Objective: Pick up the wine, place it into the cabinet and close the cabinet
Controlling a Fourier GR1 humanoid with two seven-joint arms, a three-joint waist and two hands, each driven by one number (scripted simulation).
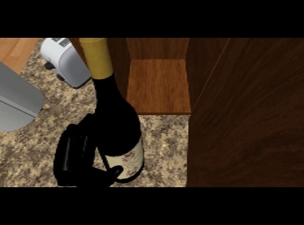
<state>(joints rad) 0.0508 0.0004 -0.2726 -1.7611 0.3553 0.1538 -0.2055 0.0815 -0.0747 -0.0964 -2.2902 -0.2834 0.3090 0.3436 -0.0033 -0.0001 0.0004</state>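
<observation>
Robot hand (pixel 77 158) at seven o'clock, fingers curled round the wine bottle (pixel 119 127); bottle neck tilts toward eleven; open cabinet (pixel 158 85) at twelve o'clock.

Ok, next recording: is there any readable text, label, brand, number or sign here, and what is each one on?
Nothing here can be read.
Cream paper label with reddish marks on the dark glass wine bottle with the yellow foil neck: marks too blurred to read, and the black hand curled round the bottle hides part of the label.
White toaster: no visible text.
Open wooden cabinet and its door: no markings.
</observation>
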